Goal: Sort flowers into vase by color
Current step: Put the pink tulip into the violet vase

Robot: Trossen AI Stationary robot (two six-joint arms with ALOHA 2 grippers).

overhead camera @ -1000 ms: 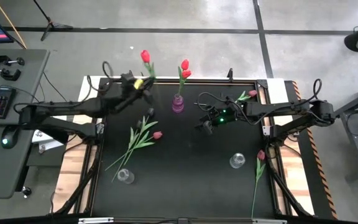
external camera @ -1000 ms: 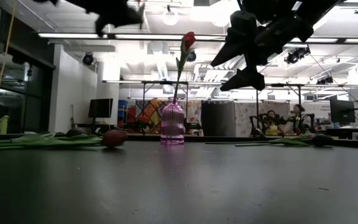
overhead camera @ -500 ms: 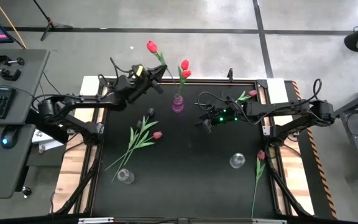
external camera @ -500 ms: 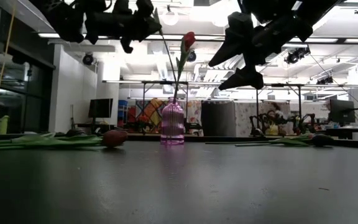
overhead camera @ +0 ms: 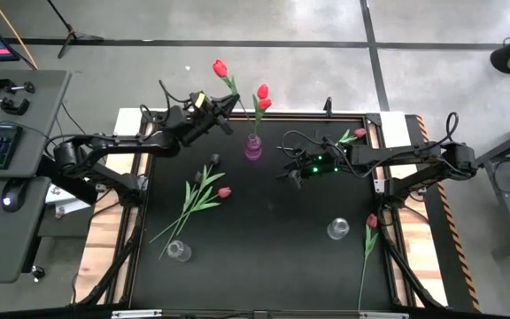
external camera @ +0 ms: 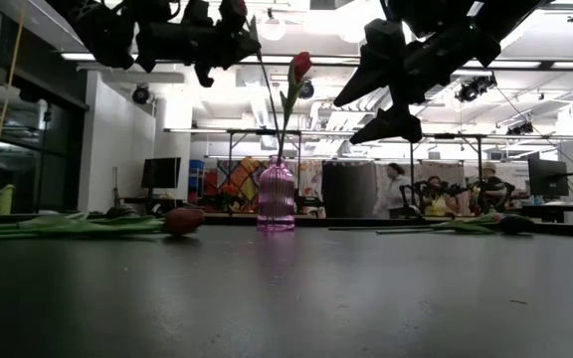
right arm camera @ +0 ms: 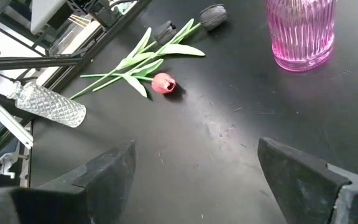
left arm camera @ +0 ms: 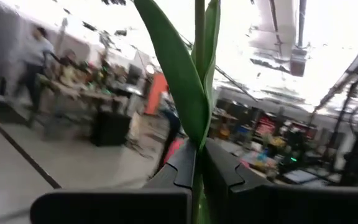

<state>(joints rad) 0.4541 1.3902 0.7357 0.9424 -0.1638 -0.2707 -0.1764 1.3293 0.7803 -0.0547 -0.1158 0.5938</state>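
- Left pincer (overhead camera: 220, 113) clamped on red tulip (overhead camera: 220, 68) stem, raised left of pink vase (overhead camera: 253, 147), far table (overhead camera: 273, 257) side.
- Right pincer (overhead camera: 289, 173) spread apart, hovering right of vase.
- Vase holds red tulips (overhead camera: 263, 96).

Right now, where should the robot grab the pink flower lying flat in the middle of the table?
Probably on the thin green stem, just behind the pink flower's head, coming straight down from above. It lies flat on the table, so the open right tool could straddle the stem; the soft head might squash.
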